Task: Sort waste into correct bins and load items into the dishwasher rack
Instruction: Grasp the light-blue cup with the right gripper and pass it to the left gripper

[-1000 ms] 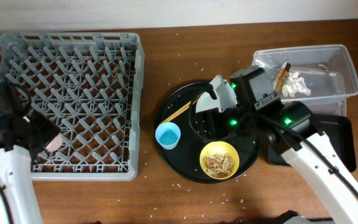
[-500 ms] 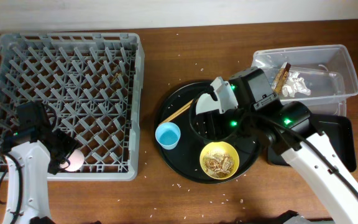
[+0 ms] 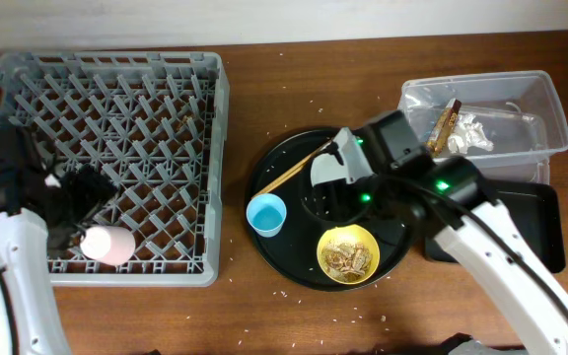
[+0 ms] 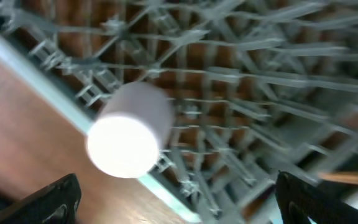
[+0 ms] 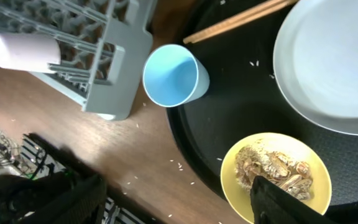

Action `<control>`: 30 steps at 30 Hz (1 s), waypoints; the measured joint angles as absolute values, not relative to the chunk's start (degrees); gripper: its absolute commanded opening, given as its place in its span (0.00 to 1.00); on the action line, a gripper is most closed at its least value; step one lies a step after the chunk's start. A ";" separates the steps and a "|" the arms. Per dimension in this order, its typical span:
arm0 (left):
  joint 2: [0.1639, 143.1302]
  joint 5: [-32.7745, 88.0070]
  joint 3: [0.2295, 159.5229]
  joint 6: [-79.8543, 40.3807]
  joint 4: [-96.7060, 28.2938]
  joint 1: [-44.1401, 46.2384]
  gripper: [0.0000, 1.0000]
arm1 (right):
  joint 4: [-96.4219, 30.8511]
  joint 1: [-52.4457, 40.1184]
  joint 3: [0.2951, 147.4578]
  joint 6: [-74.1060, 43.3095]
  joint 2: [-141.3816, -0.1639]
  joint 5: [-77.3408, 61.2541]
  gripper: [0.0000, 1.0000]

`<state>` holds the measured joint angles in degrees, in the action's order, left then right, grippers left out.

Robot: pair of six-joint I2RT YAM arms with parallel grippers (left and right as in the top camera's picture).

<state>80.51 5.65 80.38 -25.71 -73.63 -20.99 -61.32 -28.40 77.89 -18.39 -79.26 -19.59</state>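
The pink cup [image 3: 106, 245] lies on its side near the middle of the grey dishwasher rack's front edge; the left wrist view shows its base [image 4: 129, 130]. My left gripper [image 3: 75, 205] is open and empty just above it [image 4: 179, 194]. My right gripper [image 5: 179, 186] is open and empty, over the round black tray [image 3: 284, 258]. On that tray are the grey plate [image 5: 334, 62], the light-blue cup [image 3: 266, 214], the chopsticks [image 3: 299, 170] and the yellow bowl [image 3: 348, 253] with food scraps [image 5: 272, 168]. The right arm hides part of the plate in the overhead view.
The clear tub [image 3: 550, 108] at back right holds the brown-gold wrapper [image 3: 447, 120] and white tissue [image 3: 476, 131]. The shallow black tray [image 3: 545, 222] lies in front of it, partly under my right arm. Rice grains are scattered on the wooden table.
My left gripper carried the pink cup down into the rack near the middle of its front edge, let it go and drew back. My right arm shifted slightly left over the round tray.
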 measured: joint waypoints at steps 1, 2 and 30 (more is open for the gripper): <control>80.44 11.03 82.52 -21.71 -73.65 -20.51 0.99 | -60.55 -29.39 76.51 -19.11 -81.84 -19.31 0.69; 80.36 15.62 83.37 -18.04 -73.21 -19.79 0.99 | -59.31 -30.39 75.81 -19.33 -84.42 -19.00 0.69; 80.09 81.69 83.74 0.25 -60.10 10.59 0.74 | -49.04 -23.77 85.95 6.44 -78.70 -55.18 0.04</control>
<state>80.09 81.69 83.74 0.25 -60.10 10.59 -49.04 -23.77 85.95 6.44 -78.70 -55.18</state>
